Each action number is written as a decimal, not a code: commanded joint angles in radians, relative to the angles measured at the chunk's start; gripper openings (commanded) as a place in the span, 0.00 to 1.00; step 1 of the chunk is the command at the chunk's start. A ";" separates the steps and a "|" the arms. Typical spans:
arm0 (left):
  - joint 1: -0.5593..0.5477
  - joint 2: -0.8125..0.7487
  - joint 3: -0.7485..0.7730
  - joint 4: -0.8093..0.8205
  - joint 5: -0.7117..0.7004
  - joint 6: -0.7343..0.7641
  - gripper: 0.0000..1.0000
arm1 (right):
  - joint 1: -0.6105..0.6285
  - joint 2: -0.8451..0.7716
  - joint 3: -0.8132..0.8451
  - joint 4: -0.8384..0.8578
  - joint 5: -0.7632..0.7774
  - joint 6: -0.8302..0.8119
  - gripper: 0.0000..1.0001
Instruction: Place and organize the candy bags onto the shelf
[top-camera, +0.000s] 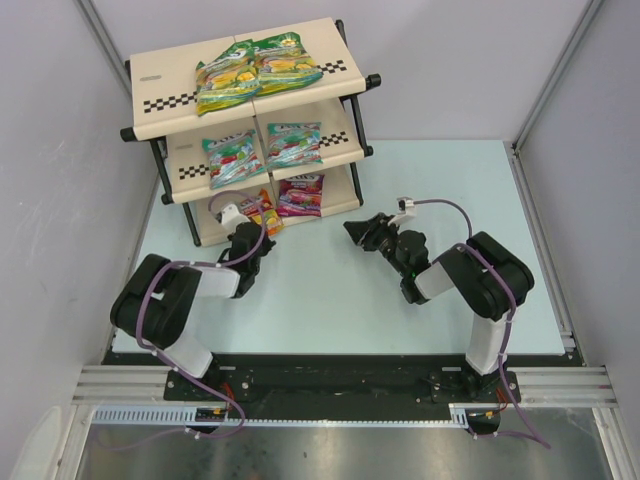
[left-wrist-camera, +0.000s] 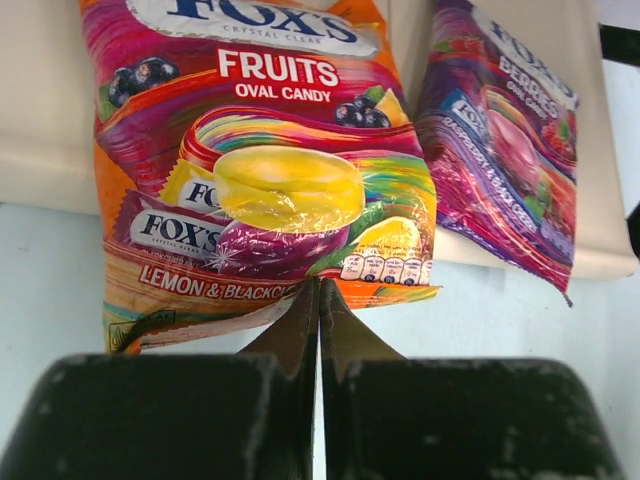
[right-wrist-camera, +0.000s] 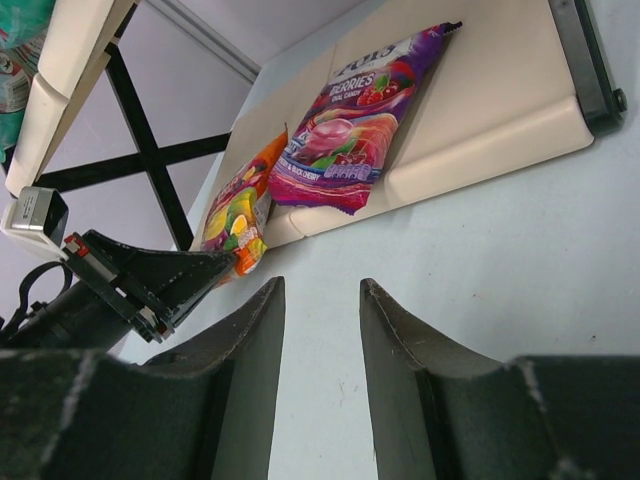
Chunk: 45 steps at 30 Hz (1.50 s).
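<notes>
The shelf (top-camera: 160, 95) stands at the far left. Two green-yellow bags (top-camera: 255, 72) lie on its top tier and two teal bags (top-camera: 262, 150) on the middle tier. On the bottom tier the purple-pink bag (top-camera: 300, 195) lies flat, and the red-orange bag (top-camera: 262, 212) hangs over the front edge. My left gripper (left-wrist-camera: 320, 285) is shut, its tips pinched on the lower seam of the red-orange bag (left-wrist-camera: 260, 180). My right gripper (right-wrist-camera: 322, 282) is open and empty above the table, to the right of the shelf. It also shows in the top view (top-camera: 355, 230).
The shelf's black frame legs (right-wrist-camera: 150, 160) stand left and right of the bottom panel (right-wrist-camera: 490, 110). The pale blue table (top-camera: 420, 180) is walled in by grey panels at left, back and right.
</notes>
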 joint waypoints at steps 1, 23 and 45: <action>0.028 -0.041 0.048 -0.075 -0.033 0.029 0.00 | -0.009 0.015 -0.008 0.089 -0.015 0.010 0.40; 0.002 -0.172 -0.147 -0.021 0.082 -0.076 0.00 | -0.017 0.033 -0.009 0.121 -0.033 0.028 0.41; 0.106 -0.080 -0.055 -0.160 0.059 -0.089 0.00 | -0.041 0.058 -0.017 0.164 -0.065 0.065 0.40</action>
